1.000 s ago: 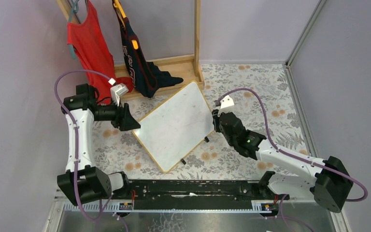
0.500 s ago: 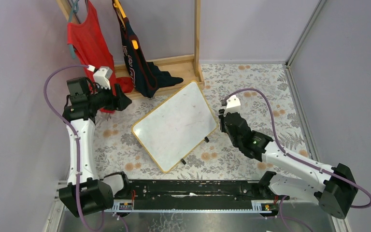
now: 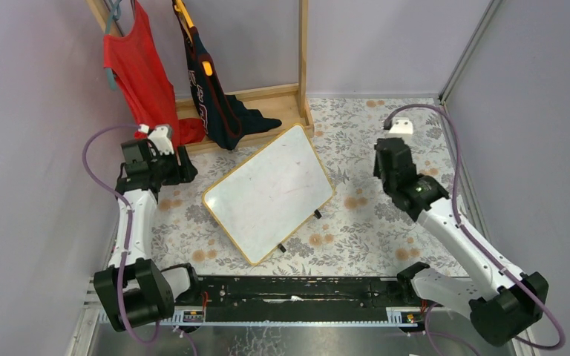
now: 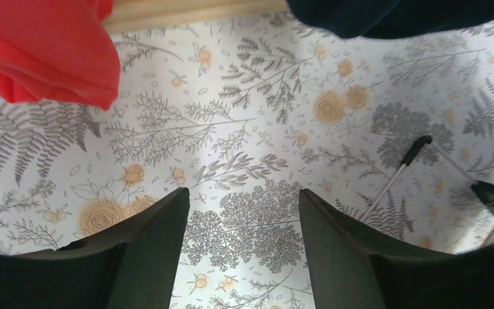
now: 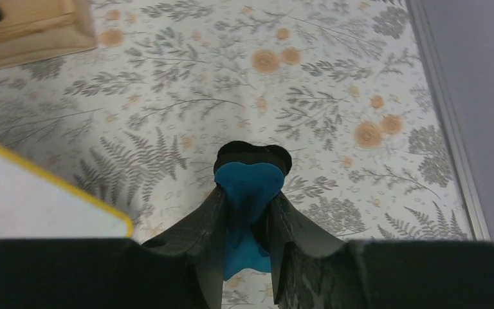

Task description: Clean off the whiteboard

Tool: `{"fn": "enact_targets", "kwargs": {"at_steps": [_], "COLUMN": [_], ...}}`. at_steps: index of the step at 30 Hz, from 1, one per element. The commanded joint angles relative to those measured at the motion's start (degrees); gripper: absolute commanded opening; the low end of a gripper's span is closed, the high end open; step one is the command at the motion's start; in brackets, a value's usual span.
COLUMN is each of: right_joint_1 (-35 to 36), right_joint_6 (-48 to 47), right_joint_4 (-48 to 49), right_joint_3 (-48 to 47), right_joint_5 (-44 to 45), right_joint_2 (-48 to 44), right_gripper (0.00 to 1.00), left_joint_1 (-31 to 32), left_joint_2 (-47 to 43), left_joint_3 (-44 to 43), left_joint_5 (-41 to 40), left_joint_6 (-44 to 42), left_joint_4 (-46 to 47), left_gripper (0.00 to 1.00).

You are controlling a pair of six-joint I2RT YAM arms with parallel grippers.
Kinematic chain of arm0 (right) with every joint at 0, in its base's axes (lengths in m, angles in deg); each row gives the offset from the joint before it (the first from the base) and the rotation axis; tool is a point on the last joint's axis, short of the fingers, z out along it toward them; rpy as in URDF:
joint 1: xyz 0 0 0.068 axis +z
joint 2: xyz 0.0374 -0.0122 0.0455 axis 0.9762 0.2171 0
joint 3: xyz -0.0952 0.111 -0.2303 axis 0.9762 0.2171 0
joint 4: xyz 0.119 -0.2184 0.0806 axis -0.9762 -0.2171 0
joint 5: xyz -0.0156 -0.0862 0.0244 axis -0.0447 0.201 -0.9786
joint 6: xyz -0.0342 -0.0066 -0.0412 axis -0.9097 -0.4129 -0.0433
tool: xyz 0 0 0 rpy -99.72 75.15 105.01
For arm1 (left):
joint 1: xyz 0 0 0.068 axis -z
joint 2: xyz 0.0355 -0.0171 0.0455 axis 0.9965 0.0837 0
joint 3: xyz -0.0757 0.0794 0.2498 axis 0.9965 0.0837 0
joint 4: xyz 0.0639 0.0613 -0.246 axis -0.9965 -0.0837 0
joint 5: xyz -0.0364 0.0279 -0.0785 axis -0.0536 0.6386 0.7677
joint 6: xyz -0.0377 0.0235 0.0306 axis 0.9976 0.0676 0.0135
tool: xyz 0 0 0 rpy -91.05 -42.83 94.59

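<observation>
The large white rectangular whiteboard (image 3: 267,194) with a thin light-wood frame stands propped up on the floral table cover (image 3: 386,222). It sits in the middle, turned diagonally, between the two arms. Its far corner is near the wooden rack base (image 3: 267,100).

The right gripper (image 3: 390,157) is to the right of the board and apart from it. In the right wrist view its fingers are clenched on a small blue pad (image 5: 247,180) with a black back, and only one corner of the board (image 5: 32,212) appears at the left border.

The left gripper (image 3: 182,165) is to the left of the board, apart from it and near the red garment (image 3: 137,70). Its fingers (image 4: 154,244) stand apart with nothing between them.

At the right border of the left wrist view there is a thin pale rod with a black tip (image 4: 402,168). I cannot tell if it belongs to the board. The marks on the board are too pale to make out.
</observation>
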Motion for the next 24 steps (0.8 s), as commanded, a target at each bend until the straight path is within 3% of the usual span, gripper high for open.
{"fn": "enact_targets", "kwargs": {"at_steps": [1,5,15,24], "right_joint_1": [-11.2,-17.9,-31.0,-34.9], "right_joint_6": [0.0,0.2,1.8,0.8], "right_joint_4": [-6.6,-10.4,-7.4,-8.3], "right_joint_3": [-5.5,-10.3,-9.9,-12.7], "right_joint_5": [-12.3,-19.3,-29.5,-33.8], "right_joint_2": [3.7,10.4,20.7,30.2], "right_gripper": [0.01,0.01,0.01,0.04], "left_joint_1": [0.3,0.3,0.3,0.4], "left_joint_2": [-3.0,-3.6,-1.0,7.1], "left_joint_3": [5.6,10.8,19.0,22.2], "left_joint_5": [-1.7,-1.4,-0.4,1.5], "left_joint_6": [-2.5,-2.5,-2.0,-0.5], "left_joint_4": [8.9,12.8,24.8,32.5], "left_gripper": [0.61,0.62,0.62,0.61]}}
